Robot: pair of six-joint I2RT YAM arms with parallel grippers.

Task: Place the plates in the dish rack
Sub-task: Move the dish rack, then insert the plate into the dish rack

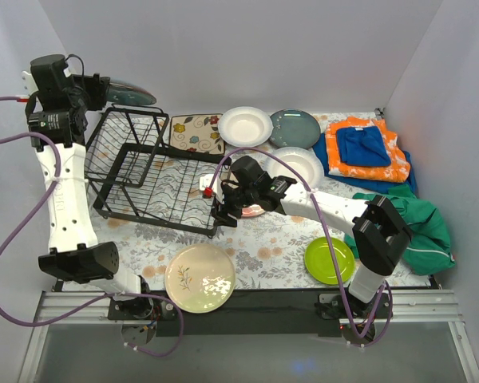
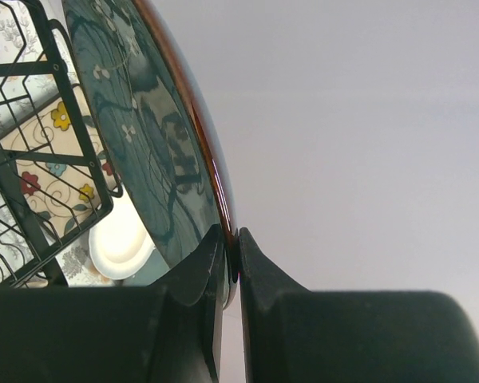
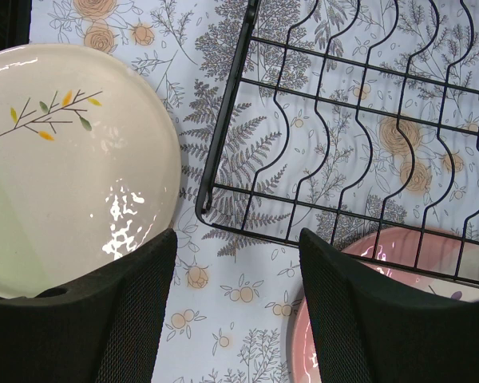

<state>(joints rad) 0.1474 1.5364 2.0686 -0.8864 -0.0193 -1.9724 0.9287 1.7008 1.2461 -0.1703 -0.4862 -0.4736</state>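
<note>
My left gripper [image 1: 104,89] is raised high at the back left, shut on the rim of a dark blue-grey plate [image 1: 132,94] held on edge above the black wire dish rack [image 1: 156,171]. In the left wrist view the glossy plate [image 2: 144,136] is pinched between the fingers [image 2: 233,239]. My right gripper [image 1: 227,209] hangs open low over the tablecloth at the rack's front right corner [image 3: 343,144]. It [image 3: 238,263] has nothing between its fingers. A pink plate [image 3: 399,263] lies to one side, partly behind the rack's wires, and a cream sprig plate [image 3: 64,159] to the other.
Two white deep plates [image 1: 245,126] [image 1: 295,165] and a second dark blue-grey plate [image 1: 294,128] lie at the back. A lime green plate [image 1: 329,260] sits front right. A floral mat [image 1: 197,132], orange and blue cloths [image 1: 366,148] and a green cloth [image 1: 411,219] are nearby.
</note>
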